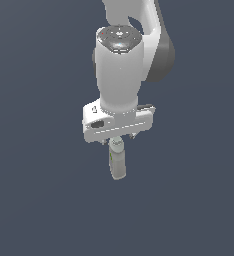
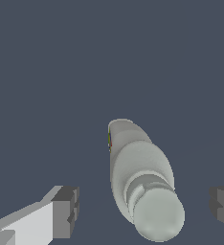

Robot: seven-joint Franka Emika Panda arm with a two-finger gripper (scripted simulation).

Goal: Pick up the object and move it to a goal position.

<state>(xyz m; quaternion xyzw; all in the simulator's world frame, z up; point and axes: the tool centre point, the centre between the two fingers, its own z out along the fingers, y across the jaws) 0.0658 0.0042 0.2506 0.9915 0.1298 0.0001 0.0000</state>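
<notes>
bottles: one (image 1: 117, 162), pale, round cap
arms: one
grippers: one (image 1: 118, 142)
gripper fingers: two (image 2: 66, 210)
floor: one plain dark surface (image 1: 39, 200)

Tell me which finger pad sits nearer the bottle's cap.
In the wrist view, the pad with only its dark tip showing is slightly nearer the bottle; the other pad shows pale backing. Neither touches.

Plain dark blue-grey surface (image 1: 34, 200).
</notes>
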